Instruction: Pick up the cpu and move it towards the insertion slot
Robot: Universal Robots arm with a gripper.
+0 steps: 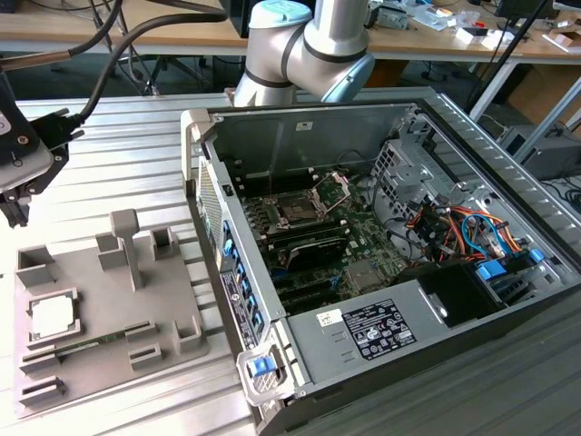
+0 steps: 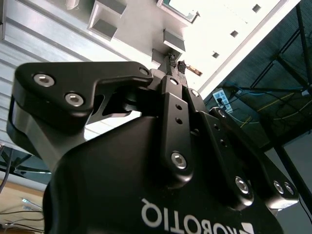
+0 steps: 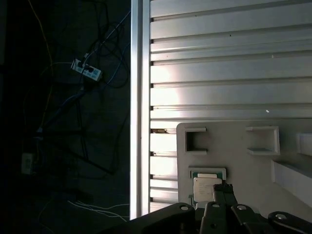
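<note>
Arm [image 1: 313,41]: silver-grey tube segs, rounded joints w/ pale-blue end caps. Thick black cables [image 1: 83,111] at wrist end, exterior view's left. Gripper [image 2: 175,66]: matte-black, bulky housing, angular link plates, silver hex-socket screws [image 2: 179,160], white lettering on body.

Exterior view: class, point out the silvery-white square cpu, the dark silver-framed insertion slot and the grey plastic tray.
cpu [image 1: 52,314], exterior view, middle of its metal top.
insertion slot [image 1: 295,213], exterior view, its dark centre.
grey plastic tray [image 1: 109,309], exterior view, a bare flat part.

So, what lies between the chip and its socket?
Exterior view: the tray's posts and the case wall separate the chip from the socket.
</note>
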